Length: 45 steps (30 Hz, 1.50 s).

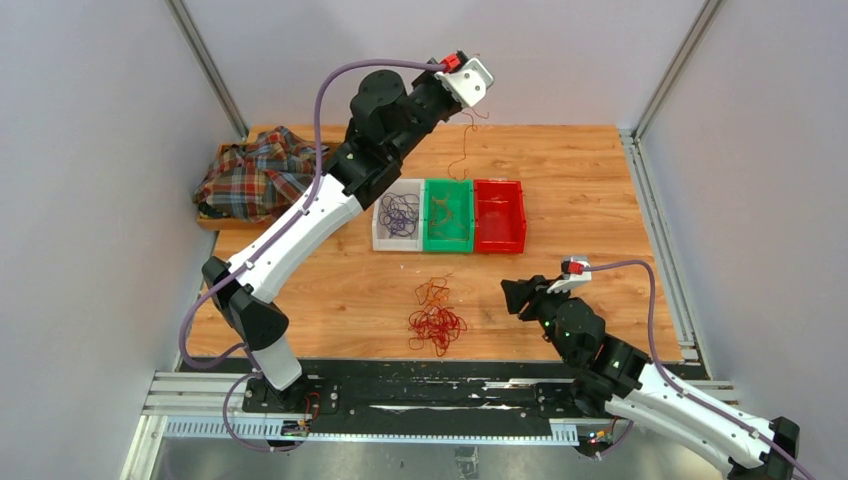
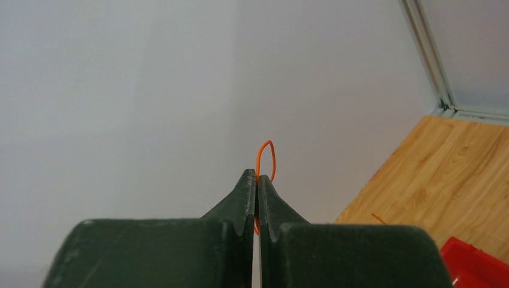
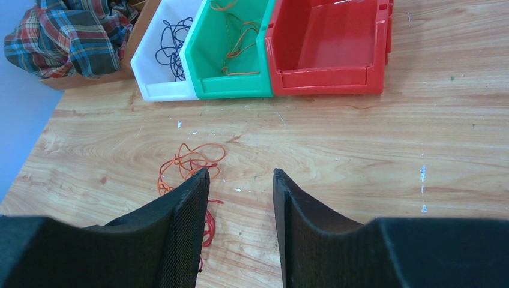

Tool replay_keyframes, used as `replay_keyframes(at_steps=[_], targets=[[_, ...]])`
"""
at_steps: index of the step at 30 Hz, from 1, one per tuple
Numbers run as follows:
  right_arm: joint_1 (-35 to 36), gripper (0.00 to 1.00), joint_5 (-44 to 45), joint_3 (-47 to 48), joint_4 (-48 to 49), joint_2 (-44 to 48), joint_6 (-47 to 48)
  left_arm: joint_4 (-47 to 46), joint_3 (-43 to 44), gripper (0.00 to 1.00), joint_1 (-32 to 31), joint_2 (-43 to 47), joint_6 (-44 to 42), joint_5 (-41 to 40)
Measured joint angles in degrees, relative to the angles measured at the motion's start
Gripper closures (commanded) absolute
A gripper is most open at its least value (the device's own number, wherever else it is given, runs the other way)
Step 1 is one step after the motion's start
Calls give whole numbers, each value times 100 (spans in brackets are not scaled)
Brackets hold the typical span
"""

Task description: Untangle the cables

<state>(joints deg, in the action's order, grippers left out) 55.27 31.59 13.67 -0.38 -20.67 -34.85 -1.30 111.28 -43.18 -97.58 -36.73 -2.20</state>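
My left gripper (image 1: 474,92) is raised high over the back of the table, shut on a thin orange-brown cable (image 1: 463,150) that hangs down toward the bins. In the left wrist view the jaws (image 2: 257,180) are closed, with a small loop of that cable (image 2: 266,159) sticking out above them. A clump of red cables (image 1: 437,325) and a few orange ones (image 1: 433,291) lie on the table. My right gripper (image 1: 515,295) is open and empty, just right of the clump. In the right wrist view its jaws (image 3: 240,174) stand apart, with orange cables (image 3: 189,159) by the left finger.
Three bins stand in a row: a white bin (image 1: 381,232) holding purple cables, a green bin (image 1: 431,238) holding orange-brown cables, and a red bin (image 1: 499,240) holding nothing. A plaid cloth (image 1: 255,175) lies in a wooden tray at the back left.
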Motion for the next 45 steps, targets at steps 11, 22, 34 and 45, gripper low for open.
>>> replay_keyframes(at_steps=[11,22,34,45], targets=[[0,57,57,0,-85,-81,-4,153,-1346,100,31,26,-129,-157],[0,57,103,0,-94,-131,-2,332,-1794,100,31,26,-216,-315],[-13,57,127,111,-105,-326,31,1056,-1602,100,107,-710,-225,-404],[-262,57,120,339,-122,-345,142,2000,-1366,100,136,-1923,302,-133]])
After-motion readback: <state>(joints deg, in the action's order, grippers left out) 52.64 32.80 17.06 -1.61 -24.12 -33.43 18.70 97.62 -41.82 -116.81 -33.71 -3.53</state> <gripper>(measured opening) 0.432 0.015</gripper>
